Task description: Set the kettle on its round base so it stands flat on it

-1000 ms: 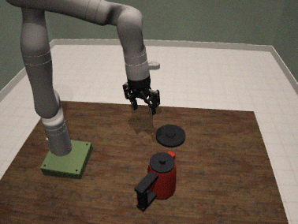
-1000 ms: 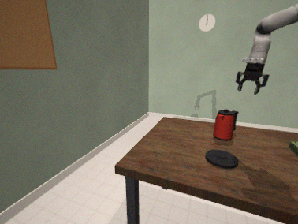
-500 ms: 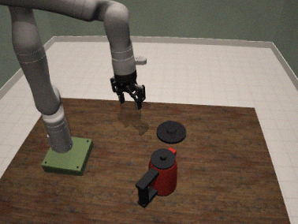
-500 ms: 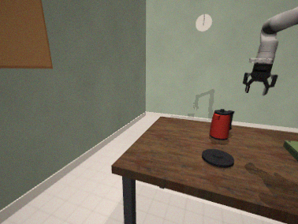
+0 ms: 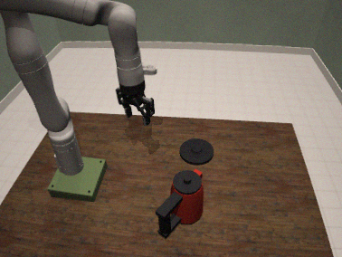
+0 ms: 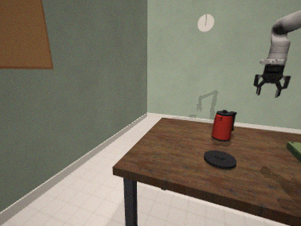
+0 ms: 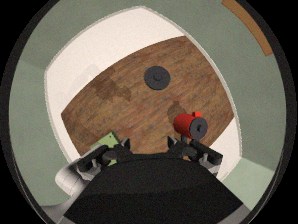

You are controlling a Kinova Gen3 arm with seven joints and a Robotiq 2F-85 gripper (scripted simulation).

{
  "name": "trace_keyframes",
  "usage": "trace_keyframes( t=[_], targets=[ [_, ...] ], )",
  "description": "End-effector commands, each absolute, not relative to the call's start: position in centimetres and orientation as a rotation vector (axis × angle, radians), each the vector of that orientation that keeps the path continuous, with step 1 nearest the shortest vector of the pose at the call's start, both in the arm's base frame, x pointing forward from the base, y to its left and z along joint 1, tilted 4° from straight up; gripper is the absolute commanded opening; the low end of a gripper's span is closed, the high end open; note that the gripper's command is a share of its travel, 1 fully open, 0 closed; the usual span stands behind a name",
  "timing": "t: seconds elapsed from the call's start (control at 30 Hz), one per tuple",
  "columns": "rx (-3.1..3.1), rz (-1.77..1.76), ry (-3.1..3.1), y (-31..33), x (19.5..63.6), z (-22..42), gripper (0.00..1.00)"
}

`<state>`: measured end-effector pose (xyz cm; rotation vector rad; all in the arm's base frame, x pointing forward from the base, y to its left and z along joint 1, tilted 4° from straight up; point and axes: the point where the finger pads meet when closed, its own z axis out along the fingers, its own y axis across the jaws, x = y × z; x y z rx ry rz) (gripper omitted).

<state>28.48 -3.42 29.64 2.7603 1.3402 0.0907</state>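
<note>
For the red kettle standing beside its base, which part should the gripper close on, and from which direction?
Grip the upright bar of the black handle on the red kettle. The kettle stands upright, apart from the round base, and the handle juts out on the side away from it. The open, empty gripper would probably do best approaching level from that handle side, fingers straddling the bar; the body looks too wide.

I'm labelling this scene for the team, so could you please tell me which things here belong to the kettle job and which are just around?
Part of the job:
- red kettle, standing on the table beside its base
- round black base, stud up
- gripper, open and empty, high above the table

Just around:
- wooden table
- green base plate of the arm
- wall clock
- orange board
</note>
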Motion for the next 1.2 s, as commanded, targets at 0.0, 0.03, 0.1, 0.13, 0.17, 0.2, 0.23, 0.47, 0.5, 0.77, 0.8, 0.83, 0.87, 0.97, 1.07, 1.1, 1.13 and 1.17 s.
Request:
trace_keyframes(
  t=[0.0, 0.03, 0.1, 0.13, 0.17, 0.2, 0.23, 0.47, 0.5, 0.77, 0.8, 0.83, 0.87, 0.97, 1.07, 1.1, 1.13, 1.17],
  targets=[
    [2.763, 0.096, 1.34, -3.3, 27.9, 29.7, 0.8],
    [2.765, 0.094, 1.339, -3.2, 27.7, 29.6, 0.8],
    [2.769, 0.091, 1.336, -3.2, 27.3, 29.5, 0.8],
    [2.771, 0.089, 1.335, -3.1, 27.1, 29.5, 0.8],
    [2.772, 0.088, 1.334, -3.1, 27.0, 29.5, 0.8],
    [2.774, 0.086, 1.334, -3.1, 26.8, 29.4, 0.8],
    [2.775, 0.085, 1.333, -3.1, 26.6, 29.4, 0.8],
    [2.781, 0.079, 1.329, -3.0, 26.0, 29.2, 0.8],
    [2.782, 0.078, 1.328, -2.9, 25.9, 29.2, 0.8],
    [2.788, 0.072, 1.325, -2.8, 25.3, 29.1, 0.8],
    [2.788, 0.071, 1.324, -2.8, 25.2, 29.1, 0.8],
    [2.788, 0.071, 1.324, -2.8, 25.2, 29.0, 0.8],
    [2.789, 0.071, 1.324, -2.8, 25.2, 29.0, 0.8],
    [2.789, 0.07, 1.324, -2.8, 25.1, 29.0, 0.8],
    [2.79, 0.07, 1.323, -2.8, 25.1, 29.0, 0.8],
    [2.79, 0.069, 1.323, -2.8, 25.0, 29.0, 0.8],
    [2.79, 0.069, 1.323, -2.8, 25.0, 29.0, 0.8],
    [2.79, 0.069, 1.323, -2.8, 25.0, 29.0, 0.8]
  ],
)
